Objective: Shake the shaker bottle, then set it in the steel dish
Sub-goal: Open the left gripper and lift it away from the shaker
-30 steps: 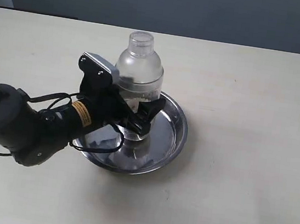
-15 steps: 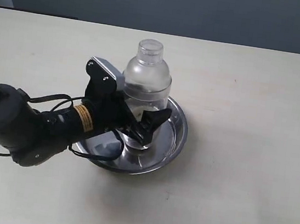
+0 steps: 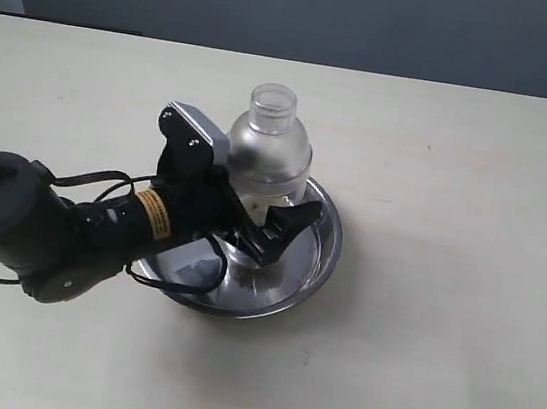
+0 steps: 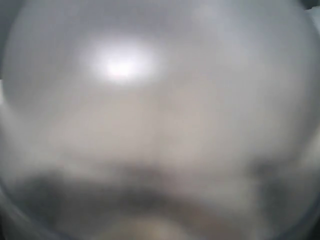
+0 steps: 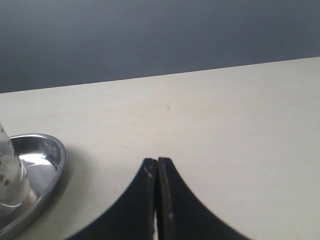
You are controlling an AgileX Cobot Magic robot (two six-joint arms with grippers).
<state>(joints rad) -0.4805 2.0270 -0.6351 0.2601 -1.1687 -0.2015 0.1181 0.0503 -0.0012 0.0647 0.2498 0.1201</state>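
Observation:
The shaker bottle (image 3: 271, 149) stands upright inside the steel dish (image 3: 327, 242), its bare neck on top and frosted shoulder showing. My left gripper (image 3: 267, 214) reaches in from the left and is open around the bottle's lower body; its near black finger (image 3: 286, 228) wraps the front, while the far one is hidden. The left wrist view is filled by the blurred bottle (image 4: 160, 100). My right gripper (image 5: 157, 162) is shut and empty over bare table, apart from the dish (image 5: 50, 165), with an edge of the bottle (image 5: 7, 175) beside it. It is outside the exterior view.
The pale tabletop (image 3: 438, 337) spreads round the dish on all sides. A dark wall (image 3: 329, 10) runs along the far edge of the table. The left arm's black body and cables (image 3: 39, 224) lie to the left of the dish.
The left gripper carried the bottle a little to the right and down, so it now sits lower in the dish. The grip has opened wider.

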